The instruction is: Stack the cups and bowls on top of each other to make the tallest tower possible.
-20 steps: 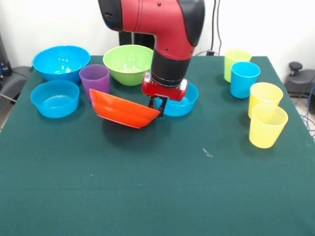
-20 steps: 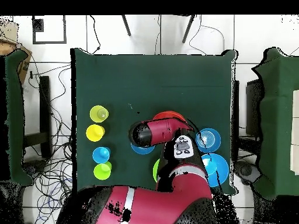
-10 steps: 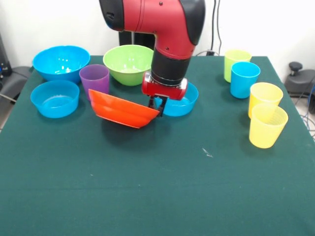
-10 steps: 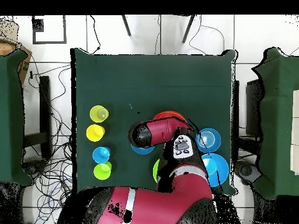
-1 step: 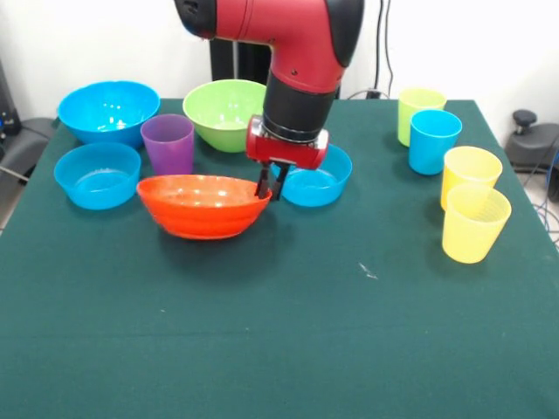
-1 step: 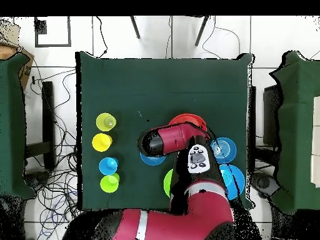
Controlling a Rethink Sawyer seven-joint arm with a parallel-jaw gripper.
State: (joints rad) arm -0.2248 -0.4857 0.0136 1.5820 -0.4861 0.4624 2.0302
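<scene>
A red and black robot arm (image 5: 293,52) is reaching down over a dark green tabletop (image 5: 288,332). Its tool (image 5: 268,185) is sitting at the right rim of the wide orange bowl (image 5: 203,205), with its two dark fingers narrow and straddling that rim; they are pinching it. The orange bowl is being held roughly level and upright near the middle of the tabletop.

Just behind the bowl, a purple cup (image 5: 168,144) is standing upright. A lime green bowl (image 5: 225,112) is sitting behind that, and a large blue bowl (image 5: 108,109) is sitting at the far left. A smaller blue bowl (image 5: 97,175) is lying left of the orange one, and another small blue bowl (image 5: 316,181) is sitting just right of the tool.

At the right side, a green cup (image 5: 418,111), a blue cup (image 5: 433,140) and two yellow cups (image 5: 472,212) are standing in a loose row.
</scene>
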